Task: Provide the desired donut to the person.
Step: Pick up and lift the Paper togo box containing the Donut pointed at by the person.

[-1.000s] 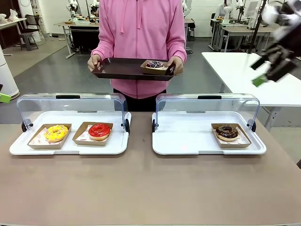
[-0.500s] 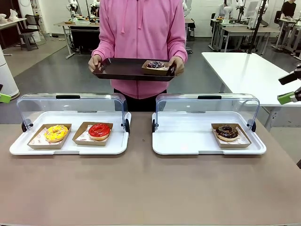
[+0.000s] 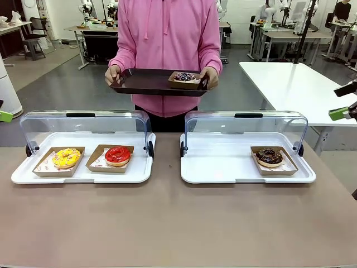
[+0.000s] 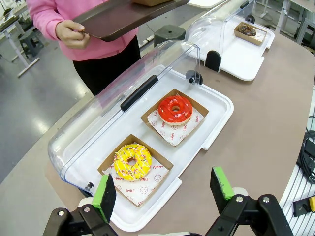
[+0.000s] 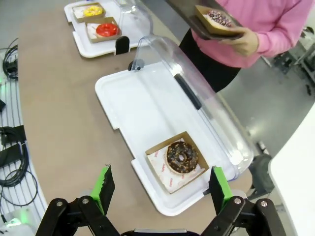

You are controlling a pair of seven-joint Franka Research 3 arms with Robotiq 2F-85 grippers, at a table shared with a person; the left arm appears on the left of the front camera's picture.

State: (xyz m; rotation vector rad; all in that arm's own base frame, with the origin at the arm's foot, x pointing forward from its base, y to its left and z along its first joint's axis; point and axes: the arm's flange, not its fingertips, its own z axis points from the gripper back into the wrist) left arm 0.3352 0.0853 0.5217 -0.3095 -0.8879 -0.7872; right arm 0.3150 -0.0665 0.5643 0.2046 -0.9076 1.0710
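The person (image 3: 166, 39) in a pink hoodie stands at the far side, holding a dark tray (image 3: 145, 82) with a sprinkled dark donut (image 3: 183, 76) in a cardboard boat. On the left white tray (image 3: 83, 174) lie a yellow donut (image 3: 66, 158) and a red donut (image 3: 117, 156). A chocolate donut (image 3: 269, 157) sits on the right white tray (image 3: 223, 167). My right gripper (image 3: 345, 101) hangs open at the right edge, high above the table. From above, my right gripper (image 5: 161, 189) frames the chocolate donut (image 5: 181, 157). My left gripper (image 4: 163, 191) is open off to the left of the left white tray.
Each white tray has a clear lid (image 3: 83, 124) hinged open at its back edge. A white table (image 3: 295, 84) stands behind on the right. Cables (image 5: 10, 147) lie along the table's near edge. The brown tabletop (image 3: 178, 223) lies bare in front of the trays.
My right arm has drawn back and down from the upper right to the picture's right edge, then nearly stopped. The person and the donuts have not moved.
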